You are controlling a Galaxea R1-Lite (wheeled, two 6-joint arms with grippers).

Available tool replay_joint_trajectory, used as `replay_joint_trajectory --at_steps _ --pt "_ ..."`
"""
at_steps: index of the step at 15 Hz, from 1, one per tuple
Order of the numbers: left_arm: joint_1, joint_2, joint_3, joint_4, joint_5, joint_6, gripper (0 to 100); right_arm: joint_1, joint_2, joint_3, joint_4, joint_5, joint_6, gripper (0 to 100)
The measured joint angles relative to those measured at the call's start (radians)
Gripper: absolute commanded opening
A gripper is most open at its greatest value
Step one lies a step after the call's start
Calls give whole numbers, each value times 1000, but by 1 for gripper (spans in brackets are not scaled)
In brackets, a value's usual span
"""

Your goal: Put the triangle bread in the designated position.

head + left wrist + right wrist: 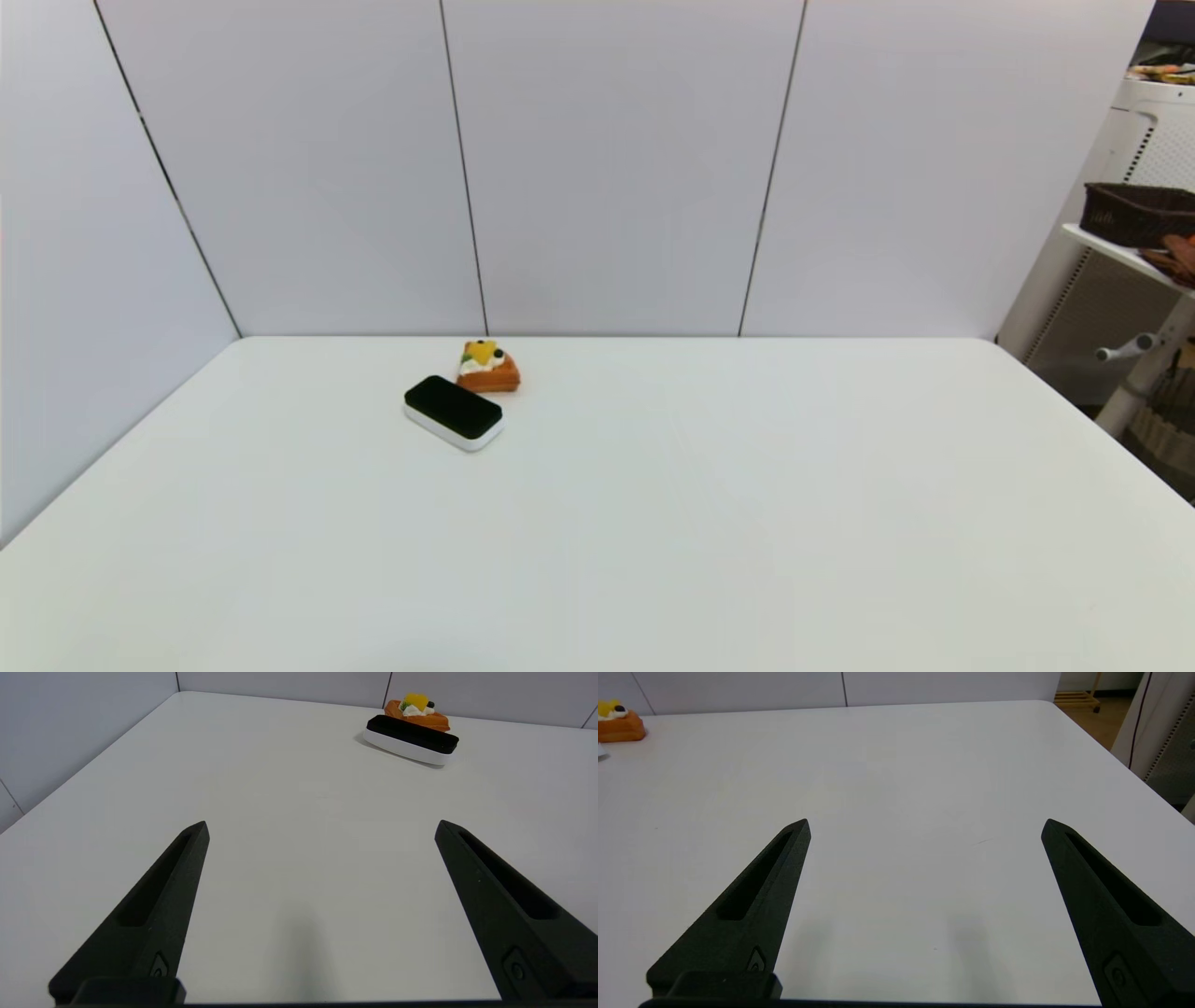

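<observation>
Triangle bread sits left of centre on white table, touching black-topped block. Left gripper & right gripper hover low, fingers wide apart, nothing held. Best approach, prob.: left arm from the side away from block, avoiding nudges.

A plain white surface with rounded far corners fills the lower half of the head view. Behind it and along its left side stand pale grey wall panels, split by thin dark seams that run top to bottom. Light is even and soft, leaving only faint shadows. Off toward three o'clock, past the surface's right edge, a white shelf carries a dark woven basket; beside it stands a white perforated cabinet with clutter on top. In the right wrist view, brown floor and a light wooden frame show beyond the far corner.
</observation>
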Motion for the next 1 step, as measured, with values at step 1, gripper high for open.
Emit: replay_joint_trajectory --at_steps 1 --pt "0 0 0 0 0 0 100 0 0 0 0 0 0 100"
